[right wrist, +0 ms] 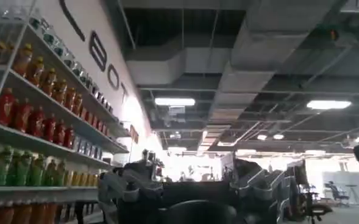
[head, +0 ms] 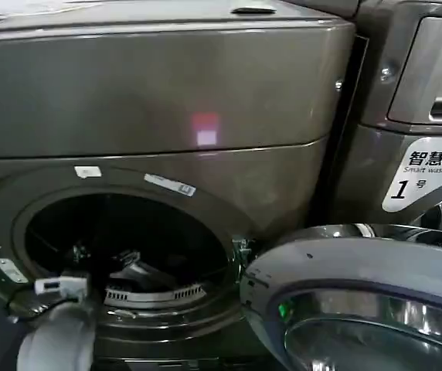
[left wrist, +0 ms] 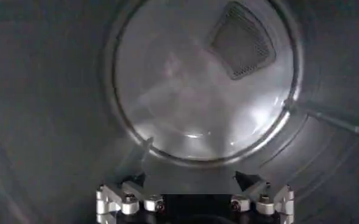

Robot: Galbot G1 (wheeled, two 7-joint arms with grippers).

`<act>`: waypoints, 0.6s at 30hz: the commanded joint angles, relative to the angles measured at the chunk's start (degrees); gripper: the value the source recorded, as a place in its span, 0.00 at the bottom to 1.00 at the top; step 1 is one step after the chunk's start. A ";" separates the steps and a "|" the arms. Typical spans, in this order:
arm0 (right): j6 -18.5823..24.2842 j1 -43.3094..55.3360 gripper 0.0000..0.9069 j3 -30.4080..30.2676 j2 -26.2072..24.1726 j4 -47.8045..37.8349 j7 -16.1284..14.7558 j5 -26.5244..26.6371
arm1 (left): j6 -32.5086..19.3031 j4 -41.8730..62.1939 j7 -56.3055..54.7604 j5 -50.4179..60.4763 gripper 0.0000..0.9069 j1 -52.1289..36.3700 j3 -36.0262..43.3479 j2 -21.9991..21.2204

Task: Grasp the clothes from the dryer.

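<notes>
Left gripper [left wrist: 194, 182], jaws spread, inside the dryer [head: 167, 116] (smooth round metal drum, ribbed wall).

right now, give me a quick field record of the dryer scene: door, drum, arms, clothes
dryer: bronze-grey front loader, round porthole facing the robot
door: swung open to the robot's right
drum: dark, back wall with a mesh vent; no fabric seen in the part the left wrist view covers
left arm: reaching into the drum mouth
left claw: inside the drum, fingers apart, holding nothing
right claw: away from the dryer, pointed at shelves of bottles and the ceiling
clothes: not visible, so not yet grasped
</notes>
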 commanded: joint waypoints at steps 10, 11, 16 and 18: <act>0.40 0.81 1.00 -1.88 -0.14 -0.03 -0.59 -2.17 | -43.55 11.67 61.37 43.82 1.00 -17.23 -0.87 11.58; 0.37 0.81 1.00 -1.97 -0.05 0.22 -0.60 -2.14 | -45.62 11.79 63.02 43.23 1.00 -17.88 -0.96 11.67; 0.38 0.73 1.00 -2.37 0.45 0.75 -0.52 -2.13 | -59.48 13.50 63.06 48.02 1.00 -19.68 -1.02 11.78; 0.42 0.56 1.00 -2.35 0.45 0.71 -0.47 -2.12 | -60.90 14.00 63.05 52.17 1.00 -20.05 -0.10 12.48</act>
